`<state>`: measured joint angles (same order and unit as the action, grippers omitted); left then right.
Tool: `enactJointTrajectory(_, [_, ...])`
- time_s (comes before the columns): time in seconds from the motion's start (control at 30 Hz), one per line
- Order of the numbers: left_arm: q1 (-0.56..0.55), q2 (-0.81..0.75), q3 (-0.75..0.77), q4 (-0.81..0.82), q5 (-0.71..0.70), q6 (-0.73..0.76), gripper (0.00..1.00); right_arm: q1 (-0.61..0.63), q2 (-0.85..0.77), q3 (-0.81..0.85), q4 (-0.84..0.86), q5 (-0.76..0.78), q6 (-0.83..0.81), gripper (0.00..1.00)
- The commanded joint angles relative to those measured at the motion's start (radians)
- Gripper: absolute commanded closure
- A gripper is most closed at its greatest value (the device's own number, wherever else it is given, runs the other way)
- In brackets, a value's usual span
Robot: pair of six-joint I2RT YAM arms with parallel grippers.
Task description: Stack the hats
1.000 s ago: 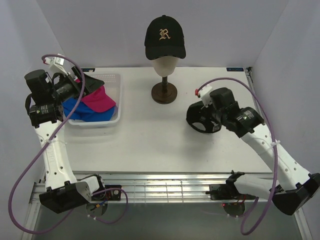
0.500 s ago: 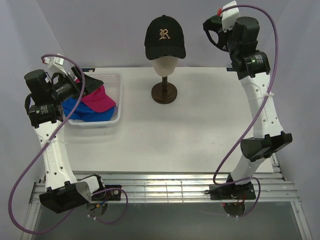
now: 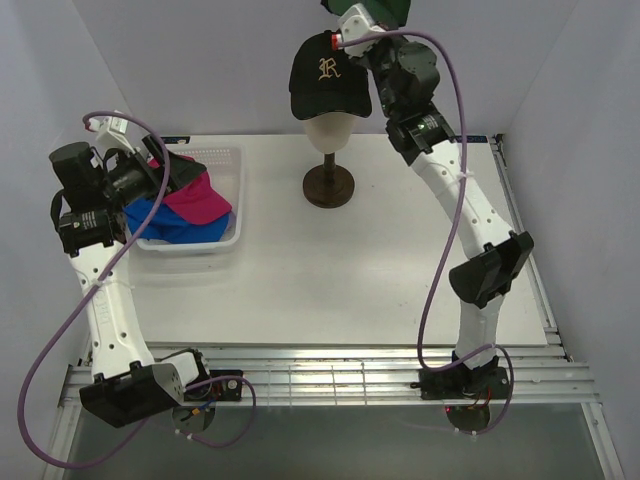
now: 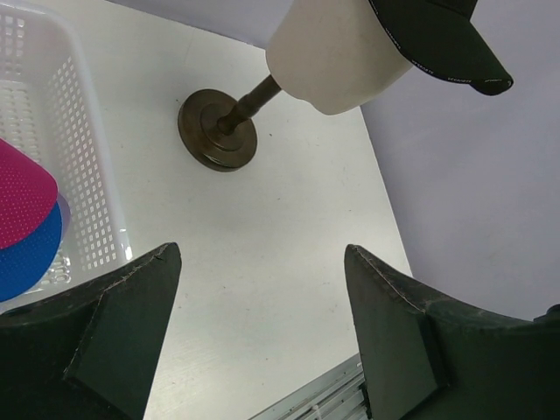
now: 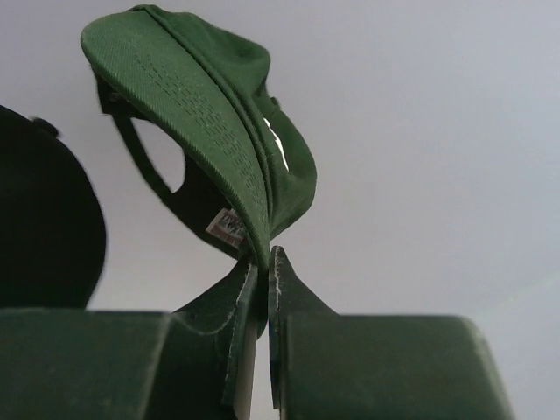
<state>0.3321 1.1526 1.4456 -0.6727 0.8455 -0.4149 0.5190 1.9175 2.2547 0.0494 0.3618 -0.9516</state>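
Note:
My right gripper (image 5: 267, 254) is shut on the rim of the dark green hat (image 5: 210, 131), which stands up above the jaws. In the top view this green hat (image 3: 390, 10) is held high at the frame's upper edge, just right of and above the black hat (image 3: 330, 75) on the mannequin head. A magenta hat (image 3: 200, 200) and a bright blue hat (image 3: 160, 220) lie in the white basket (image 3: 232, 160). My left gripper (image 4: 260, 262) is open and empty, hovering over the basket and pointing toward the stand.
The cream mannequin head (image 4: 337, 52) sits on a brown stand (image 3: 329, 186) at the back centre of the table. The magenta hat (image 4: 22, 201) and blue hat (image 4: 31, 262) show at the left of the left wrist view. Walls enclose the table on three sides.
My right arm rose from the table's right side with the green hat, then swung left to above the mannequin head. The left arm has stayed still.

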Motion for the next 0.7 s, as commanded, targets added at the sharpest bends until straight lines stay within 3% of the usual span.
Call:
enactJointTrajectory(0.0, [0.007,-0.042,-0.013,0.016,0.018,0.005,0.14,0.033,0.020,0.029,0.240,-0.008,-0.133,0.92])
enactJointTrajectory(0.1, [0.007,-0.050,-0.025,0.021,0.026,0.002,0.14,0.058,0.055,0.016,0.317,-0.024,-0.168,0.92])
enactJointTrajectory(0.23, [0.008,-0.057,-0.036,0.021,0.029,0.004,0.14,0.104,0.069,0.028,0.296,-0.014,-0.205,0.92])
enactJointTrajectory(0.57, [0.016,-0.053,-0.037,0.025,0.041,-0.001,0.14,0.188,-0.028,-0.044,0.126,0.020,-0.372,0.92])
enactJointTrajectory(0.67, [0.018,-0.056,-0.039,0.027,0.049,-0.004,0.14,0.190,-0.005,-0.046,0.208,0.066,-0.395,0.92])
